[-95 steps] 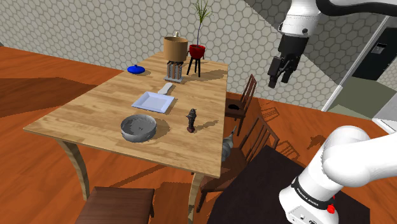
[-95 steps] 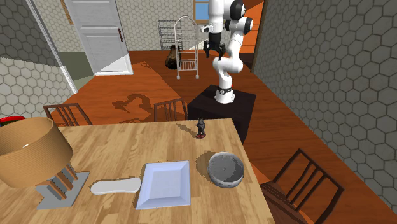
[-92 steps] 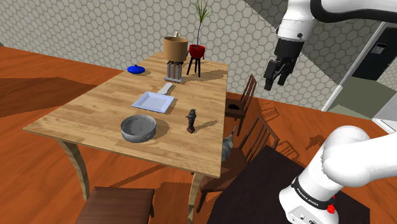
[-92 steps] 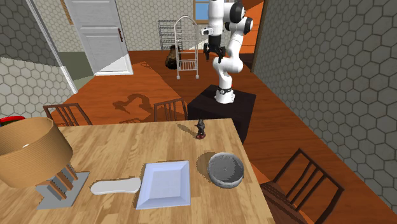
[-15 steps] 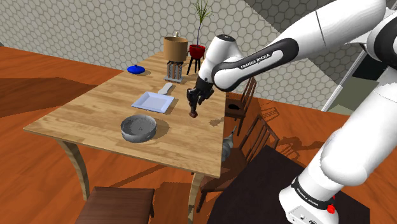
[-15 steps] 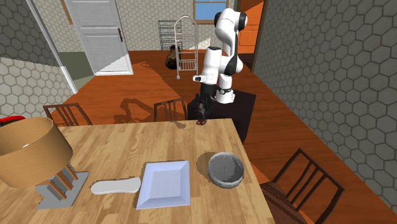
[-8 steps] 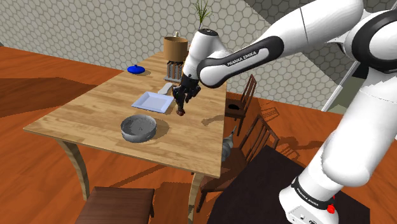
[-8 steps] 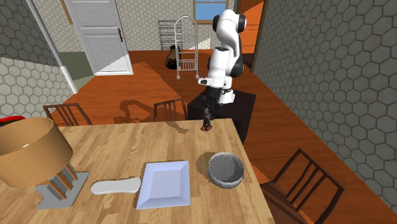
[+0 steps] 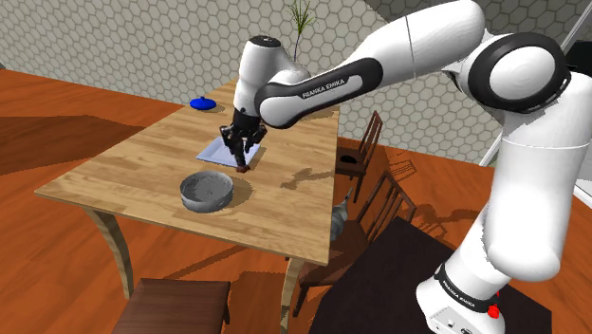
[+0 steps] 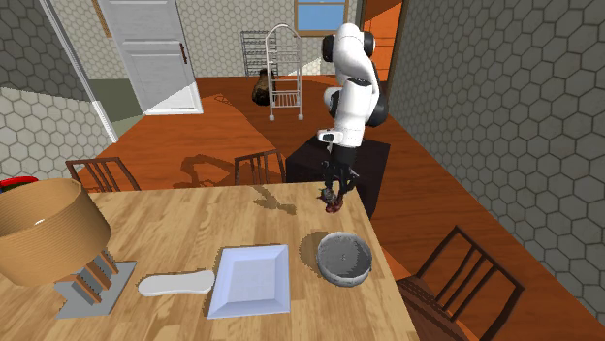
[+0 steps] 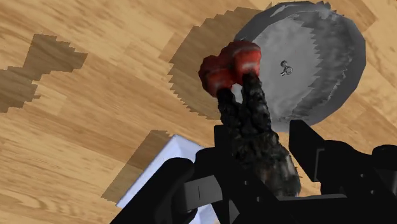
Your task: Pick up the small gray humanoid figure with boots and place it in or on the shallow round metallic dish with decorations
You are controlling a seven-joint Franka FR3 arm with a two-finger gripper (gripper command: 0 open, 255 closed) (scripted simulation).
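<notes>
Gripper (image 9: 241, 154) of a white Franka arm hangs over a wooden table (image 9: 133, 166), its two black fingers (image 11: 181, 184) clamped on the body of a small charcoal-gray humanoid figure (image 11: 236, 63) with red boots. The figure hangs in the air, clear of the tabletop, boots pointing down. In the shoulder view it hangs over the near edge of a white square tray (image 9: 211, 150), with the shallow round gray dish (image 9: 206, 193) nearer the camera and slightly toward that view's left; figure and dish are apart. In the wrist view the red boots show against the dish's rim and its shadow on the wood, and a corner of the tray lies beside the gripper. The dish stands on the table, with a small dark mark at its middle. In the second exterior view the arm reaches from its dark stand (image 10: 373, 160) beyond the table's far edge. A small blue object (image 9: 202, 103) lies at the table's far end in the shoulder view, and wooden chairs (image 9: 368, 142) stand along that view's right side.
</notes>
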